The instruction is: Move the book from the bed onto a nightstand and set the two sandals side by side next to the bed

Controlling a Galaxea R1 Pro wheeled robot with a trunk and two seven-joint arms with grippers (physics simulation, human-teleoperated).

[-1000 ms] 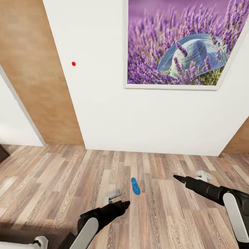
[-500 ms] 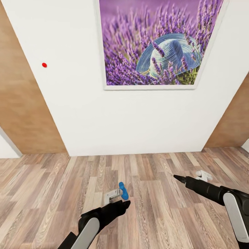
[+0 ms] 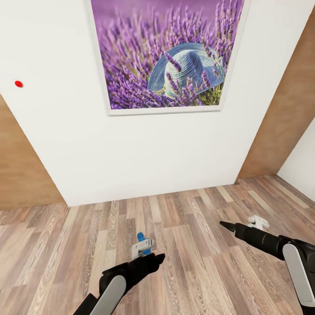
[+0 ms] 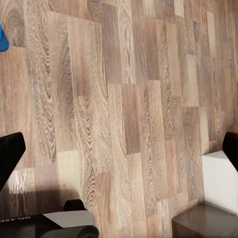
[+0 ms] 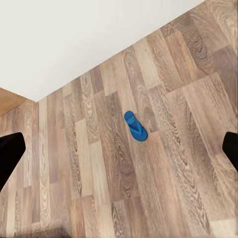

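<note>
Black and white, our two arms reach out low over the floor (image 3: 197, 262). Our left gripper (image 3: 142, 248) hangs nearest, its black fingers (image 3: 141, 246) pointing forward and down; from the left wrist camera its dark fingertips sit at opposite edges of the frame with bare planks between them, so the jaws are spread and hold nothing. Our right gripper (image 3: 258, 222) is out to the right, a little farther forward. The right wrist camera shows its dark fingertips likewise at the two frame edges, wide apart and empty.

Just past our left gripper, partly hidden behind it in the head view, lies one blue sandal (image 3: 142, 239) flat on the light brown planks. The right wrist camera sees that sandal (image 5: 135, 126) whole, lying alone on the floor, well apart from the wall (image 5: 89, 34) behind it. A sliver of blue at the edge of the left wrist view (image 4: 3, 39) may be the same sandal; we cannot tell.

Beyond the sandal the planks run up to a plain white wall (image 3: 144, 148). On it hangs a large picture (image 3: 164, 54) of purple lavender with a pale blue straw hat. A small red dot (image 3: 18, 83) sits on the wall to the left of the picture. Brown wood panels flank the wall on the left (image 3: 22, 175) and right (image 3: 284, 113).
</note>
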